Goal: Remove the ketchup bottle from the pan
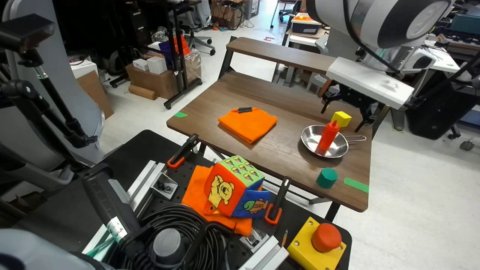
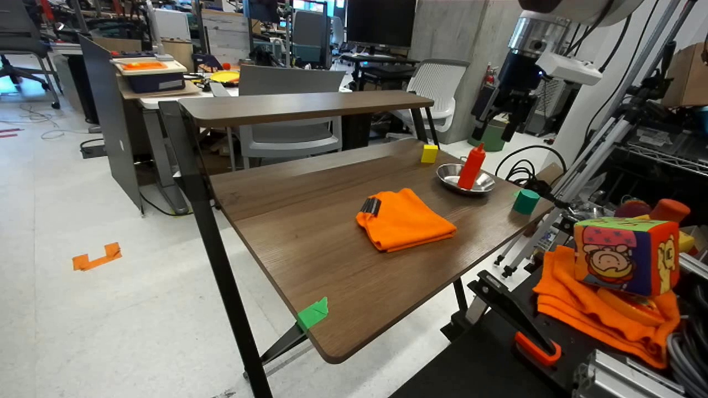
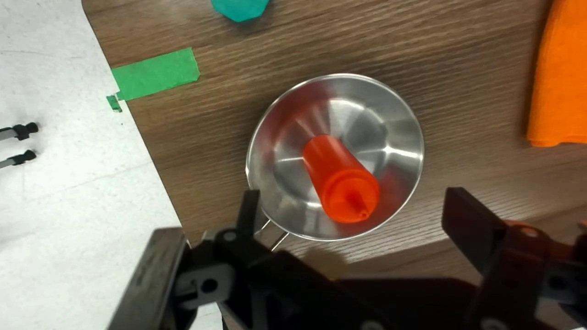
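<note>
The pincer [image 3: 352, 197], empty and spread wide, hangs above the ketchup bottle [image 3: 340, 178] standing upright in the metal pan [image 3: 373, 123].

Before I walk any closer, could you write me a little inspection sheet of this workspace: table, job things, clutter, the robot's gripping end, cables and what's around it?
Surface: brown tabletop, green tape near its edges.
Job's things: red ketchup bottle standing in the silver pan.
Clutter: folded orange cloth, yellow cube and green block on the tabletop.
Gripper: open, apart from the bottle, holding nothing.
Cables: black coil on the black bench; arm cable along the robot arm.
Surroundings: red button on a yellow box, picture cube, chairs, cardboard box.
</note>
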Motion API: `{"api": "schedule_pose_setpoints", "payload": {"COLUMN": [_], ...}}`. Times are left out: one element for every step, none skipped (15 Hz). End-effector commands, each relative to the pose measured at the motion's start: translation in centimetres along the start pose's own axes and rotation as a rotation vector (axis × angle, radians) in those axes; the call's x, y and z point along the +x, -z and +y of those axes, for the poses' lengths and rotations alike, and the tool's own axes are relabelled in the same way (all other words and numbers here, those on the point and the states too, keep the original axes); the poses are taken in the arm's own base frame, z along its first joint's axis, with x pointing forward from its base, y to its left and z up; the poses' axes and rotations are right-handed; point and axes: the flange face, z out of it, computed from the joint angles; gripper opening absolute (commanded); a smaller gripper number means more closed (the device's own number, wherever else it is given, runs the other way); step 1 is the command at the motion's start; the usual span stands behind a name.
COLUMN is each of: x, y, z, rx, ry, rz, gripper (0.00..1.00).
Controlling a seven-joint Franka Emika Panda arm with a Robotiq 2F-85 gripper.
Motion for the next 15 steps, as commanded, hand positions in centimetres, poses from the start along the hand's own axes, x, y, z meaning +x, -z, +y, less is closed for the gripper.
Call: {"api": "schedule_pose_setpoints", "payload": {"x": [2.0,2.2,2.4,2.5,2.5,2.5,2.5,2.5,2.5,2.5,2.7,2.8,3.1,3.5,3.9], "y": [-1.9,-2.4,-3.1,-3.6,-4.1,-4.6,-5.1,-5.5,-5.6,-5.8,-5.8,-5.6,-5.4,-4.8,-4.2], "z": [-0.2,-0.4,-0.5,-0.6,-0.7,-0.7,-0.6,-0.5,-0.4,-0.4,-0.4,-0.6,-0.9,-1.3,-1.7], "rx": [0.008,0.008,0.001,-0.005,-0.007,-0.021,-0.045,-0.068,-0.076,-0.085,-0.088,-0.079,-0.075,-0.068,-0.064], "ry": [0.013,0.014,0.016,0.015,0.019,0.017,0.008,-0.007,-0.010,-0.014,-0.015,-0.007,0.004,0.019,0.030], "rz": [-0.009,-0.016,-0.023,-0.035,-0.044,-0.058,-0.069,-0.082,-0.090,-0.096,-0.097,-0.098,-0.093,-0.083,-0.071], "gripper": [1.00,1.00,1.00,1.00,1.00,0.95,0.74,0.71,0.68,0.61,0.51,0.44,0.35,0.29,0.20]}}
